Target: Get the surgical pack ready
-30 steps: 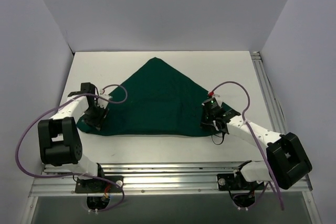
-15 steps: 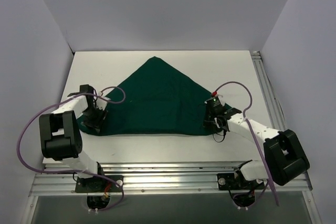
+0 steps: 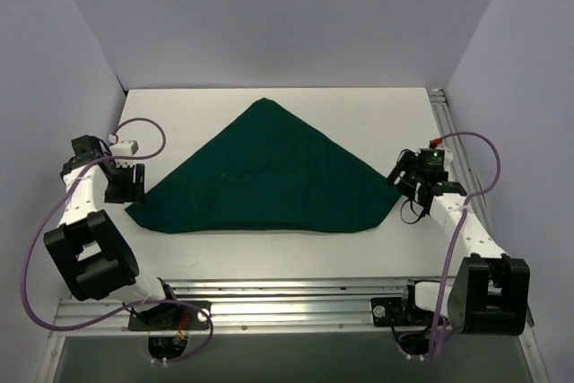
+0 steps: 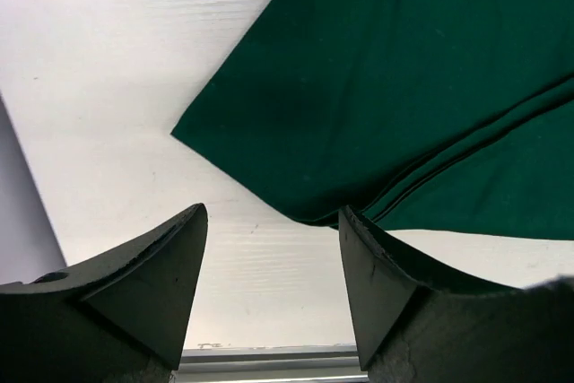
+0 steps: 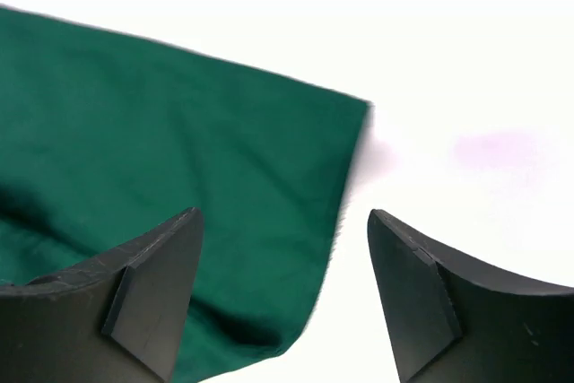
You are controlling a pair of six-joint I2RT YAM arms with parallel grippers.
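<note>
The surgical pack's dark green drape [image 3: 265, 177] lies flat on the white table as a wide folded triangle, with its point toward the back. My left gripper [image 3: 128, 186] is just off the drape's left corner [image 4: 179, 130] and stands open over bare table, holding nothing. In the left wrist view the drape [image 4: 413, 78] fills the upper right and its layered fold edges show. My right gripper [image 3: 404, 182] hovers open beside the right corner. In the right wrist view the drape [image 5: 161, 159] lies under the left finger [image 5: 152, 284], and the right finger [image 5: 421, 284] is over white table.
White table [image 3: 377, 109] surrounds the drape, with walls close on the left, back and right. A metal rail [image 3: 446, 127] runs along the table's right edge. An aluminium frame [image 3: 287, 300] carries both arm bases at the near edge. Purple cables loop from each wrist.
Both arms have swung outward off the drape's lower corners. The right gripper went from shut to open and let go of the drape, which lies much as before.
</note>
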